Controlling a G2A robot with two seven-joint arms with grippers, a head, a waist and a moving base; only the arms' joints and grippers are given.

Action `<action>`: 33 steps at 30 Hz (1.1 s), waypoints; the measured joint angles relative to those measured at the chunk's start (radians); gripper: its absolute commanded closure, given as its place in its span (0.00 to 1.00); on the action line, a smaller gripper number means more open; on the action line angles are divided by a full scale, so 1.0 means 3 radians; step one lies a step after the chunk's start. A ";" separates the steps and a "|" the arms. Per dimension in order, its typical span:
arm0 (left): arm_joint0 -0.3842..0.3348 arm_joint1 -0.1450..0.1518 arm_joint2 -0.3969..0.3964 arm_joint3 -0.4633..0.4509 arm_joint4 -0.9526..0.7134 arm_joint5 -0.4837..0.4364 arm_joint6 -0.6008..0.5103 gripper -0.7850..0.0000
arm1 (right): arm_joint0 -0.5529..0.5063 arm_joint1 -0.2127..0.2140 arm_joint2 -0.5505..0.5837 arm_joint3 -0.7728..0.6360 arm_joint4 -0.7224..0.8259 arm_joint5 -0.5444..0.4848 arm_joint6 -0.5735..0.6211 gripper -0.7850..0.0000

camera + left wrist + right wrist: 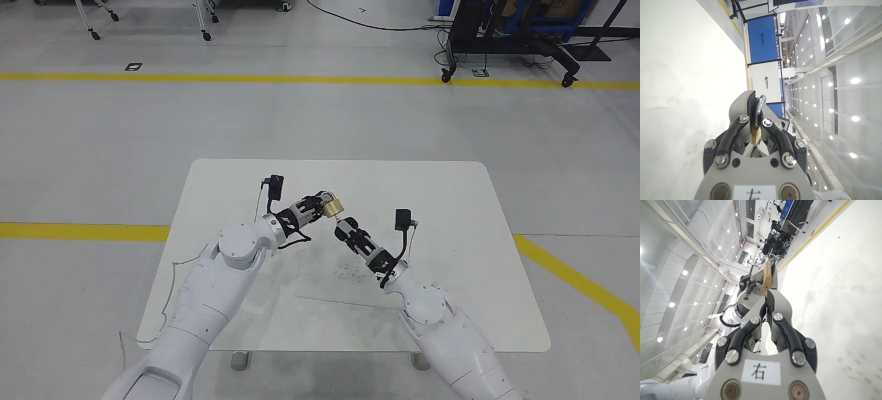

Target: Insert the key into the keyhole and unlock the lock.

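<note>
A brass padlock [332,208] hangs in the air over the middle of the white table [450,200]. My left gripper [318,207] is shut on its silver shackle [761,103], and the brass body [755,135] sticks out towards my right gripper. My right gripper [343,225] meets the lock from the opposite side. Its fingertips [770,294] are shut and pinch the key at the bottom end of the padlock [767,277]. The key is almost wholly hidden between the pads, right at the keyhole end. Beyond the lock, the left gripper [753,283] faces the right one.
Bare tabletop lies all around under both arms, with faint scuff marks [853,366] near the right arm. Yellow floor lines [300,78] run beyond and beside the table. A dark equipment cart [520,40] stands far back on the right.
</note>
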State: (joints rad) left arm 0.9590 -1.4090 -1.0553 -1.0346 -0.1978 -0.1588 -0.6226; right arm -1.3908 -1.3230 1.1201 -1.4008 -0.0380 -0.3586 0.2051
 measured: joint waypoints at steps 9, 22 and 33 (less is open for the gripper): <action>-0.0010 -0.0006 0.0004 0.0030 -0.0138 0.0083 -0.0158 1.00 | 0.0030 -0.0007 0.0014 0.0032 -0.0026 -0.0026 -0.0031 1.00; 0.0003 -0.0020 -0.0029 0.0031 -0.0317 0.0132 -0.0086 1.00 | 0.0038 -0.0021 0.0015 0.0068 0.0106 -0.0119 -0.0022 0.00; 0.0042 -0.0041 -0.0095 -0.0003 -0.0595 0.0009 -0.0008 1.00 | -0.0006 -0.0033 0.0024 -0.0005 0.0276 -0.0139 0.0096 0.00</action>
State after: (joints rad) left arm 0.9716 -1.4212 -1.0838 -1.0354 -0.3763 -0.1563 -0.6250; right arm -1.3925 -1.3328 1.1273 -1.4024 0.0447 -0.4002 0.2338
